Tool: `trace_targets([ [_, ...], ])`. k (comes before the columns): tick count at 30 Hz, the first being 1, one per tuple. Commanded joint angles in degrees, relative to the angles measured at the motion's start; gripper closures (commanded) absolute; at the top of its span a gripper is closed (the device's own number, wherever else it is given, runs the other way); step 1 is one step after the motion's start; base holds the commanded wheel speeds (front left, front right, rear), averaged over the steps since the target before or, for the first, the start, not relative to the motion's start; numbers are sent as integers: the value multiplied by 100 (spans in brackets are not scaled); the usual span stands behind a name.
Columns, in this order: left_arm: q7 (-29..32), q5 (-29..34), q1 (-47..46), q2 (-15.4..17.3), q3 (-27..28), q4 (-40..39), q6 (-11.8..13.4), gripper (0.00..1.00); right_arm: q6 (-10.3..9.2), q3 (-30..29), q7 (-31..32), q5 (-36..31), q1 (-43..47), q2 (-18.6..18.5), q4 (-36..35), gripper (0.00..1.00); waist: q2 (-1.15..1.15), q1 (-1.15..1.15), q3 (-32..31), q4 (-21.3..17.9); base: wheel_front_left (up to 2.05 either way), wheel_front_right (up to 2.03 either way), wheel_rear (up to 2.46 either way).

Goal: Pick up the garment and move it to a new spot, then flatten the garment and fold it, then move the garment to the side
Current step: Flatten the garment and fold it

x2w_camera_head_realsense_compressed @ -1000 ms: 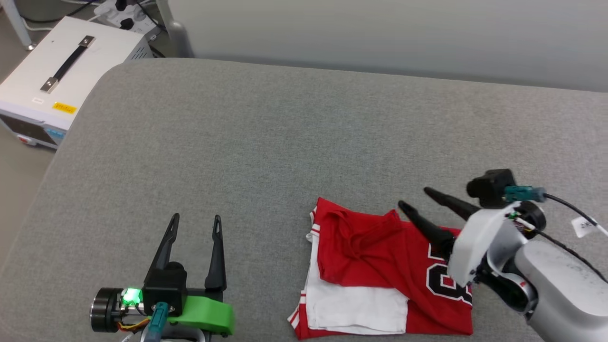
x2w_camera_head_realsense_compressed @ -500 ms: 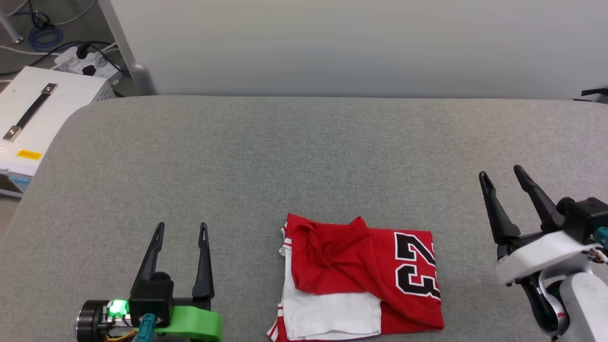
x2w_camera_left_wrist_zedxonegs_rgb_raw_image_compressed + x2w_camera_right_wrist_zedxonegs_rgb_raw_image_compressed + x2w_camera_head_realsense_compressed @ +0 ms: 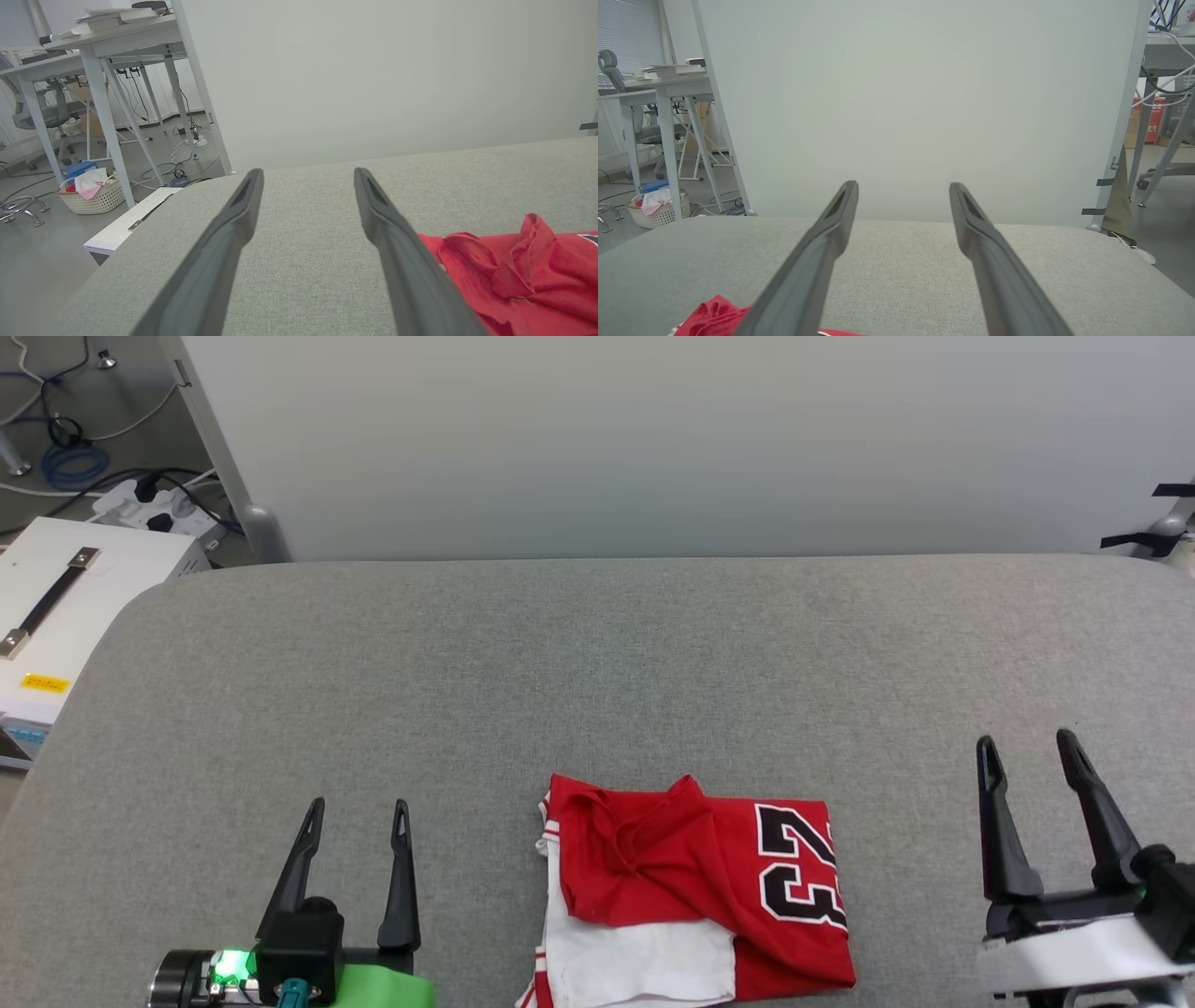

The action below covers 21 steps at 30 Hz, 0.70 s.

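Both grippers empty; garment folded on tabletop.
The left gripper (image 3: 359, 805) and right gripper (image 3: 1025, 739) stood with jaws fully apart, holding and touching nothing, one well clear to each side of the garment (image 3: 691, 887), which lay folded, "23" showing, on the grey tabletop (image 3: 597, 663).

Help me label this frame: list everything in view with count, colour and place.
shirt: one, red and white with black 23, folded, near middle of the pad.
pad: one, grey, under the shirt.
panel: one, pale, behind the pad.
box: one, white with dark handle, floor, far left.
basket: one, cream, floor, far left.
left gripper: one, black, open, left of the shirt.
right gripper: one, black, open, right of the shirt.
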Motion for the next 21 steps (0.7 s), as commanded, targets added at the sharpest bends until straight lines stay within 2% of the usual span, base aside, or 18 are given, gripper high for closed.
trace_targets([
  [1, -33, 59, 101, 39, -9, -25, 43, 0, -2, -26, -14, -86, 146, 38, -44, 0, 0, 0, -22, 7, 0, 0, 0],
  [7, -33, 8, 241, 53, -18, -24, 56, 0, -2, -75, -14, -200, 524, 184, -54, 0, 0, 0, -71, 22, 0, 0, 0],
  [21, -33, -83, 248, 6, 24, 29, -5, 0, -2, 6, -15, -264, 522, 186, 133, 0, 0, 0, -62, 73, 0, 0, 0],
])
